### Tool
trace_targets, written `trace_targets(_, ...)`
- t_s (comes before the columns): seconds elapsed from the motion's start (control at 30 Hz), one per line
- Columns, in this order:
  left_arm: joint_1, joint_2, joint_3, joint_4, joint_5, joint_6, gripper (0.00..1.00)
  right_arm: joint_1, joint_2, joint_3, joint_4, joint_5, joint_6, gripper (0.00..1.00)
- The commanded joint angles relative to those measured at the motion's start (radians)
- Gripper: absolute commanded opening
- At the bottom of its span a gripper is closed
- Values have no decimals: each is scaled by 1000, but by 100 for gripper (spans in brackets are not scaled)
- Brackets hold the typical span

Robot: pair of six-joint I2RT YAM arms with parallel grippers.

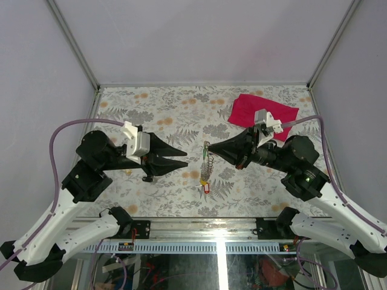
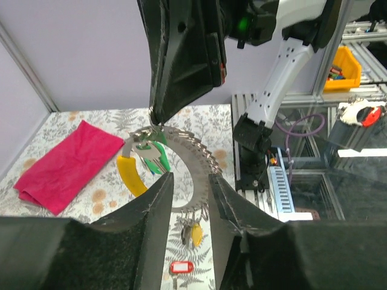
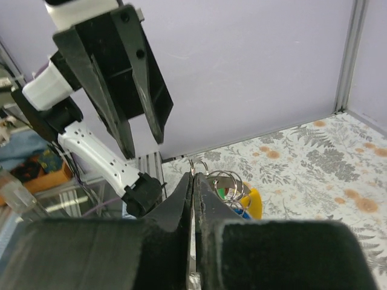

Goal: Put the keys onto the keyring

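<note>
My right gripper (image 1: 209,146) is shut on the keyring (image 1: 207,158), pinching its thin silvery ring at the fingertips (image 3: 193,179). The ring's coil-like strand (image 2: 196,163) hangs from there well above the table. Yellow (image 2: 130,175) and green (image 2: 155,154) tags cluster by the grip, and a blue one (image 3: 242,212) shows below. A red-tagged key (image 1: 205,188) lies flat on the table below the strand's lower end (image 2: 179,266). My left gripper (image 1: 186,159) stands open just left of the strand, nothing between its fingers (image 2: 164,187).
The red cloth (image 1: 262,112) lies at the back right of the floral table (image 1: 157,115), behind the right arm. Plain walls close the back and sides. A metal rail (image 1: 199,223) runs along the near edge.
</note>
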Motion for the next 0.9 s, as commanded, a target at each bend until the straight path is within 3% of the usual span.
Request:
trace_targets(0.0,0,-21,-12,154,-23,-81,33,-4,-3,106,-44,-93,-169,0)
trace_targets(0.4,-1,66,-11,285,36,-151,46,-4,19,126,-59,-177,-221,0)
trace_targets(0.87,-56,118,-29,308,4,-149,41,-4,35,121,-16,-187,-198,0)
